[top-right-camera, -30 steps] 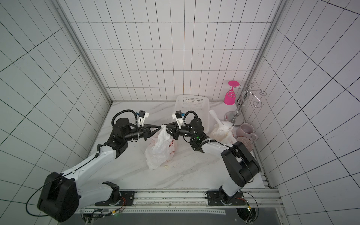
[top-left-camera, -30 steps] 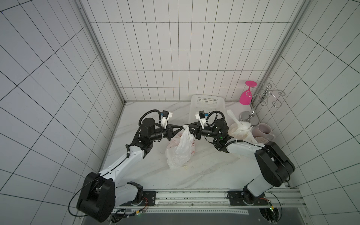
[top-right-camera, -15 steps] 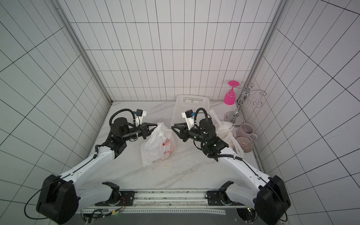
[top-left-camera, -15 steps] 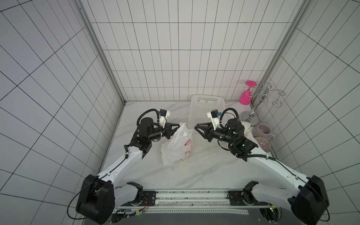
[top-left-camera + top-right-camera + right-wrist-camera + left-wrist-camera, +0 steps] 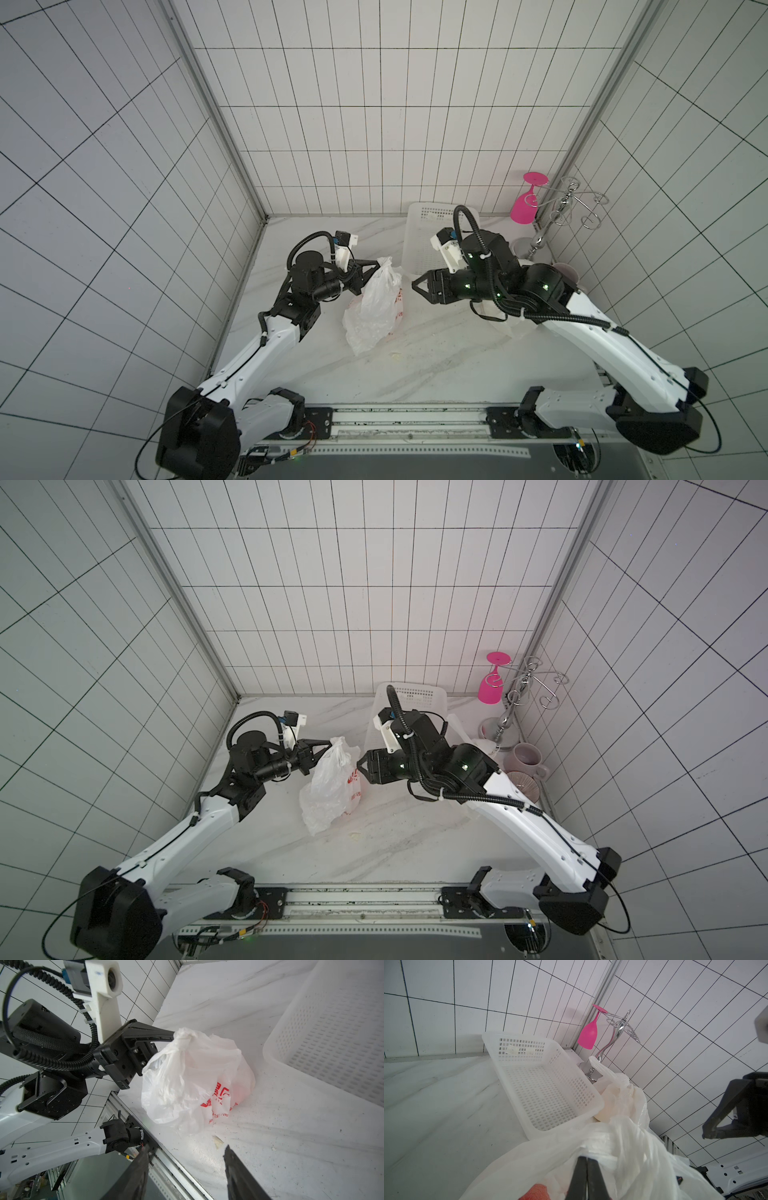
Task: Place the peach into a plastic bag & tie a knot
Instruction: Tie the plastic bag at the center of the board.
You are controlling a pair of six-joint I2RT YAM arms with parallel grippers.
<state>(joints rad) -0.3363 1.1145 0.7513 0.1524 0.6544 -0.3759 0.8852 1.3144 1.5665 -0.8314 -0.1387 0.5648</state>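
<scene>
The left gripper (image 5: 376,264) is pinched shut on the twisted neck of the bag (image 5: 376,307), which sits mid-table (image 5: 436,353) by the basket (image 5: 419,232) with the peach (image 5: 536,1191) inside, while the right gripper (image 5: 185,1151) gapes empty beside it, so slack could untwist the neck before any knot holds.

The left arm (image 5: 257,357) and right arm (image 5: 615,353) are white with black joints. Bumpy black cables (image 5: 309,236) loop near white camera blocks (image 5: 345,249). Green lights (image 5: 466,286) dot the right arm.
</scene>
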